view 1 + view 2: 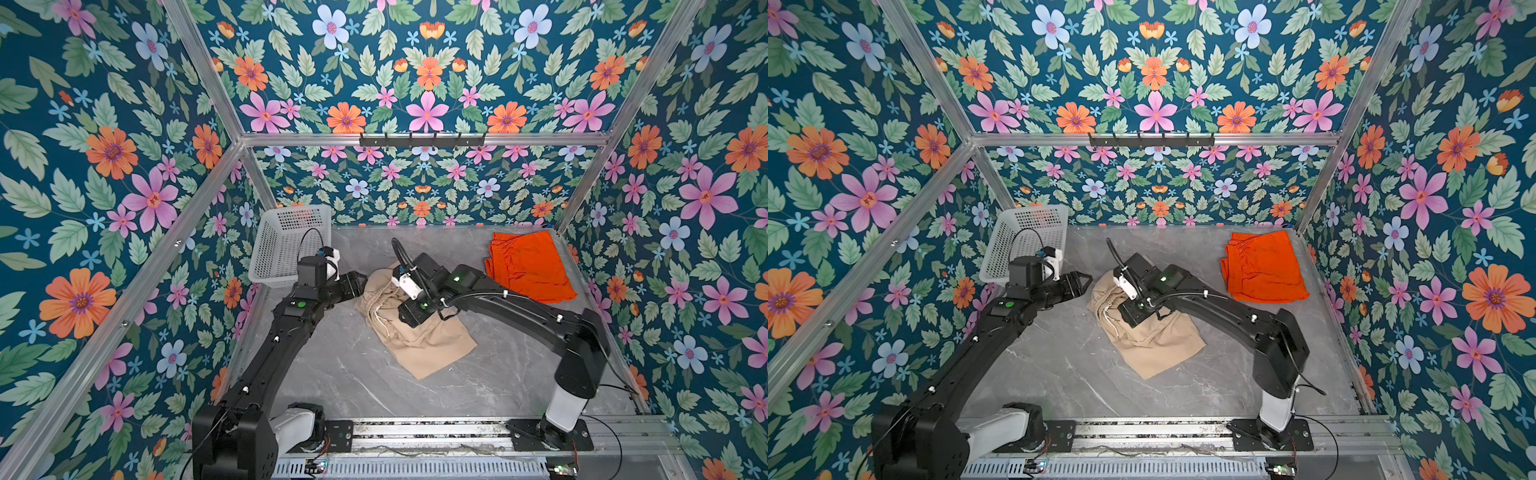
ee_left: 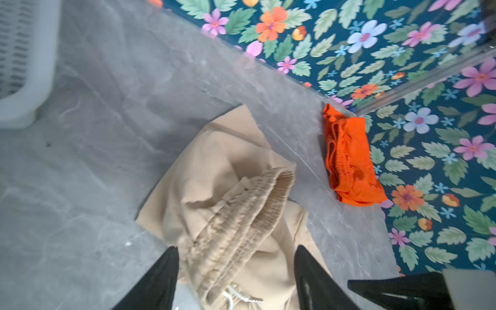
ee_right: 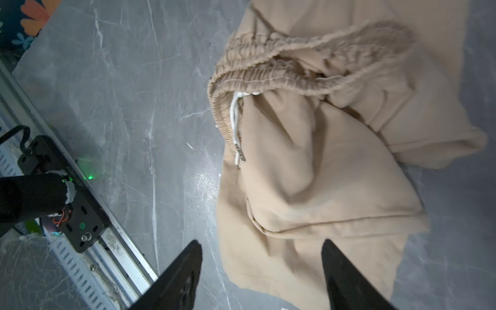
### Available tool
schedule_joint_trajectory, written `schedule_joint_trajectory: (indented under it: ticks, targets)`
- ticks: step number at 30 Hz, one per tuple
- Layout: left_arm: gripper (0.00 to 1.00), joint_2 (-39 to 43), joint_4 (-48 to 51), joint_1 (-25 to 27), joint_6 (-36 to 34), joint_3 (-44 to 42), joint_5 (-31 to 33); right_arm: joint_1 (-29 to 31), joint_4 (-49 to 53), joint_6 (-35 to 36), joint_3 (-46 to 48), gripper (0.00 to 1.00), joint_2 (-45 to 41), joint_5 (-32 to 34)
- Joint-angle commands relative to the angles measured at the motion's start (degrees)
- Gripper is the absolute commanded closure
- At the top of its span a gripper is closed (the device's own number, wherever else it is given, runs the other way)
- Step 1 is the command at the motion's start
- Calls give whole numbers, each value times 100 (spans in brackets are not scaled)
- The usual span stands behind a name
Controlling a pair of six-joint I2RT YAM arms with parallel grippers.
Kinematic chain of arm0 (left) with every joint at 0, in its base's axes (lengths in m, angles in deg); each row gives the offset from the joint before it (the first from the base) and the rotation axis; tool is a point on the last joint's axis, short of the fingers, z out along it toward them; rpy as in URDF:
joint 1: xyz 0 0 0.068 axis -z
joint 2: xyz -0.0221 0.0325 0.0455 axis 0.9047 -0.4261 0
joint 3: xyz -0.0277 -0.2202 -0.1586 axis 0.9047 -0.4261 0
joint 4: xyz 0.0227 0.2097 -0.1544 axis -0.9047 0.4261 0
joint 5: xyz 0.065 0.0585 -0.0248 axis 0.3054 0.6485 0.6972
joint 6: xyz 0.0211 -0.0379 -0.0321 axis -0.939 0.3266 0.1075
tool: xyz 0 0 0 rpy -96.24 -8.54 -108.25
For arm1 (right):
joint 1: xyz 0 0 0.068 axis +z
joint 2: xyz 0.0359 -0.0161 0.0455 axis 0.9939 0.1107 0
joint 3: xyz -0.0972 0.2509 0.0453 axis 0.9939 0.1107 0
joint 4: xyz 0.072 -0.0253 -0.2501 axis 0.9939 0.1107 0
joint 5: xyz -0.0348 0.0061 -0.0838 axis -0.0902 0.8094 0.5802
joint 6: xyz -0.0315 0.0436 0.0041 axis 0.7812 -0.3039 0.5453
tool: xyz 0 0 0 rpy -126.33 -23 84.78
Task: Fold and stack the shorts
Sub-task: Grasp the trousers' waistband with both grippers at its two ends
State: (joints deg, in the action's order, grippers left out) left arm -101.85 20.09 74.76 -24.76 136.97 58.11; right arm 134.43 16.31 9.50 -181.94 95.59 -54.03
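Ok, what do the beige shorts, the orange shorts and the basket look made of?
The beige shorts: matte woven cloth, perhaps cotton or a blend; soft broad creases, gathered elastic waist, white cord. The orange shorts: thinner cloth with a faint sheen, likely synthetic; fine wrinkles. The basket: white moulded plastic, semi-matte; stiff walls with a grid of holes.

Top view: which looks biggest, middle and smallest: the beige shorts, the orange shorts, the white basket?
1. beige shorts: largest, though the right arm covers part.
2. white basket and orange shorts: too alike to rank; the left arm hides part of the basket.
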Motion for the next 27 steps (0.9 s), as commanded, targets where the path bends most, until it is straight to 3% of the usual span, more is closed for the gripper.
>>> schedule_joint_trajectory:
  ticks: [1, 6, 10, 18, 27]
  targets:
    - [31, 199, -109, -148, 190, -230, -156, 10, 32, -335, -397, 30, 433, -331]
    - [32, 184, -496, -135, -97, -570, -390, -38, -323, -1267, -850, 30, 908, -493]
    - [33, 1, -587, 172, -814, -503, -442, -271, -779, -1770, -448, 30, 694, -656]
    - [30, -1173, 59, 777, -2043, 188, 365, -820, -1651, -1966, 1103, 30, -433, -673]
    - [26, -2391, -78, 1180, -2599, 996, 375, -1042, -2228, -1779, 2327, 30, -1691, -220]
